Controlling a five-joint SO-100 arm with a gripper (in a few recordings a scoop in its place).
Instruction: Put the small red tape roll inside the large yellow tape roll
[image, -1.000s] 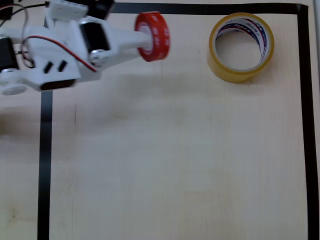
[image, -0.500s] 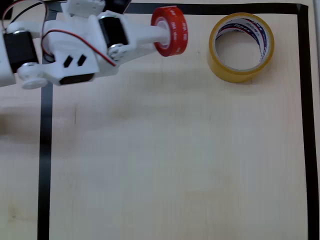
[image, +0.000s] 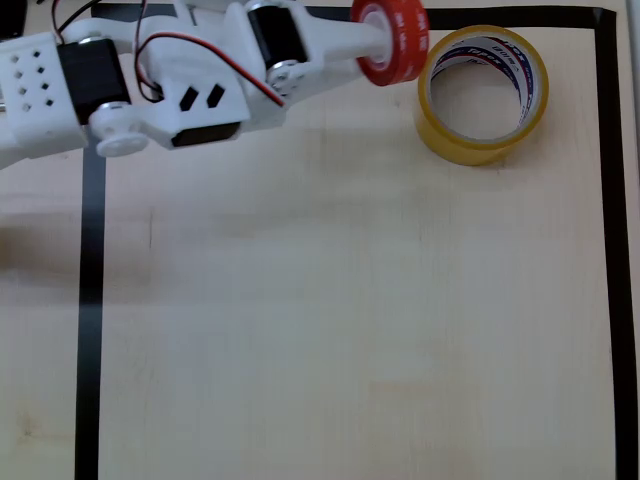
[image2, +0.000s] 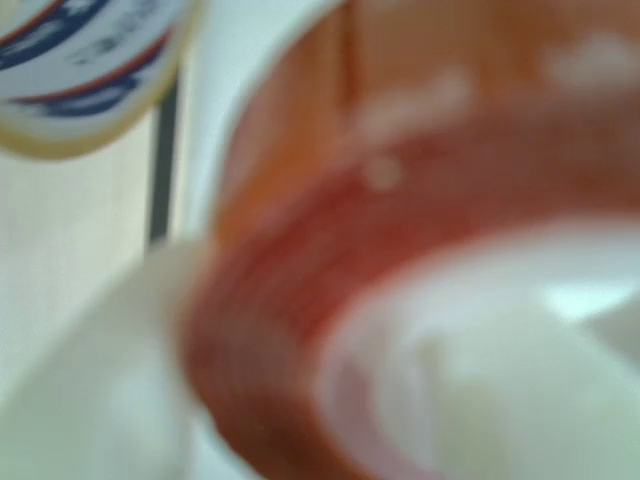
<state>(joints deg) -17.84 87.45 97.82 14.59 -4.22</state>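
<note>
Overhead: white two-finger gripper (image: 385, 40) pinching small glossy red tape roll (image: 393, 38), held on edge, just left of large translucent yellow tape roll (image: 484, 94) lying flat on pale wood table (image: 350, 300). Wrist view: red roll (image2: 420, 250) blurred, close up.

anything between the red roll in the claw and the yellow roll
Nothing. In the overhead view the small red tape roll, held in the claw, sits just left of the large yellow tape roll, with only a sliver of bare table between them.
</note>
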